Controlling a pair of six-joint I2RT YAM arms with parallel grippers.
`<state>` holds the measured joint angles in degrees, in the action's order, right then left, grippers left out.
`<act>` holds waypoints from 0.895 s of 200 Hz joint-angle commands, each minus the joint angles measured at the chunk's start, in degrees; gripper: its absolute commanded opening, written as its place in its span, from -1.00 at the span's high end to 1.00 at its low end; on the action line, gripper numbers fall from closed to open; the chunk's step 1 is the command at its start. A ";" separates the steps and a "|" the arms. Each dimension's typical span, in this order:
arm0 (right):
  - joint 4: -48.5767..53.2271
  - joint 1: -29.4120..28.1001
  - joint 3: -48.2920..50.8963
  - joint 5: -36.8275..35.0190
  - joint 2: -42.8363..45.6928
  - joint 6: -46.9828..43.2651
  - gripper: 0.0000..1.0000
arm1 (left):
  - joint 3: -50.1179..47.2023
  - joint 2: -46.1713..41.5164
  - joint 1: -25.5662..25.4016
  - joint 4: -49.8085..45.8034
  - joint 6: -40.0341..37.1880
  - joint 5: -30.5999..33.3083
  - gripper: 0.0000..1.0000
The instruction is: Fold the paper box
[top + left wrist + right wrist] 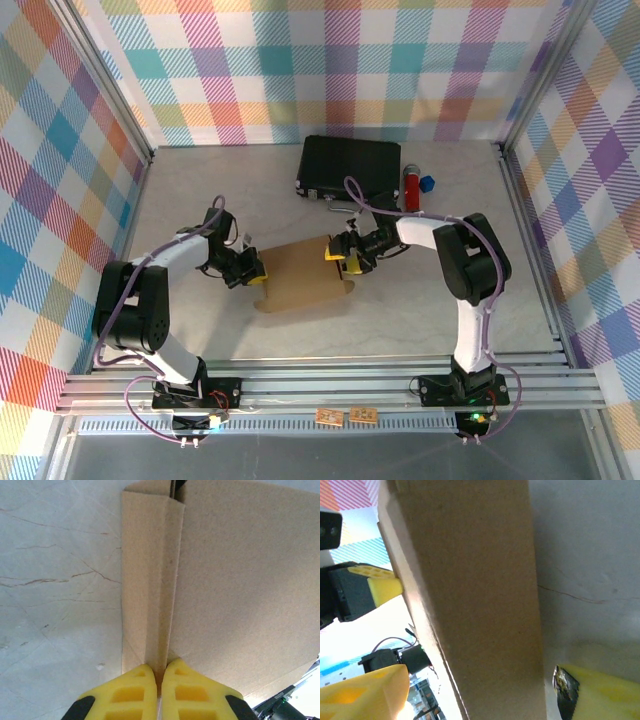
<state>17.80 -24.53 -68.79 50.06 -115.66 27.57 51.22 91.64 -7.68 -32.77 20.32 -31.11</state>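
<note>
**Pinching the Box at One End, Jaws Spread at the Other**

A pale, marble-patterned table (200, 190) is seen from above, walled in by checked panels. Near its middle the paper box (300, 275) is laid flat, a plain brown cardboard sheet with its panels folded over.

A black hard case (350, 168) is placed at 12 o'clock from the box, well apart from it, close to the back wall.

The left gripper (257, 275) is set against the box's 9 o'clock edge. In the left wrist view this gripper (160, 669) is clenched on the paper box (240, 590): a raised cardboard fold is squeezed between the two yellow fingers (125, 692), which are almost touching each other.

The right gripper (342, 256) is found at the box's 2 o'clock corner. In the right wrist view its jaws are spread wide, released: one yellow finger (360, 692) is seen at 7 o'clock and the other at 5 o'clock, with the box's wall (475, 590) standing between them and clear gaps left on both sides.

A red cylinder (411, 187) is laid just at 3 o'clock of the case, and a small blue object (427, 184) is placed beside it, farther toward 3 o'clock.
</note>
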 commanded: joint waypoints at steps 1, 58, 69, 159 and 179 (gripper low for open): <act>-2.09 -0.82 -1.01 4.58 -1.72 -1.13 -0.54 | -3.67 2.65 1.82 -5.63 -2.12 10.28 1.00; -8.28 -4.18 -1.72 7.84 -2.55 4.79 -0.44 | -3.53 4.12 2.14 -4.81 -1.12 9.86 1.00; -10.78 -4.59 -1.59 8.44 -2.53 6.95 -0.42 | -3.44 4.33 2.15 -4.58 -0.94 9.52 1.00; -8.86 -5.04 -4.13 6.13 -0.70 17.54 0.01 | 2.84 -5.72 3.99 -4.07 9.94 5.74 0.45; -6.68 -4.55 -5.25 6.42 -0.72 21.67 0.03 | 3.62 -12.15 5.36 -0.77 18.71 5.72 0.25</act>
<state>8.25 -29.34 -71.88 55.61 -117.49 43.16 52.71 87.29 -4.36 -34.63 27.88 -27.79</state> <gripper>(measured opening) 0.493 0.333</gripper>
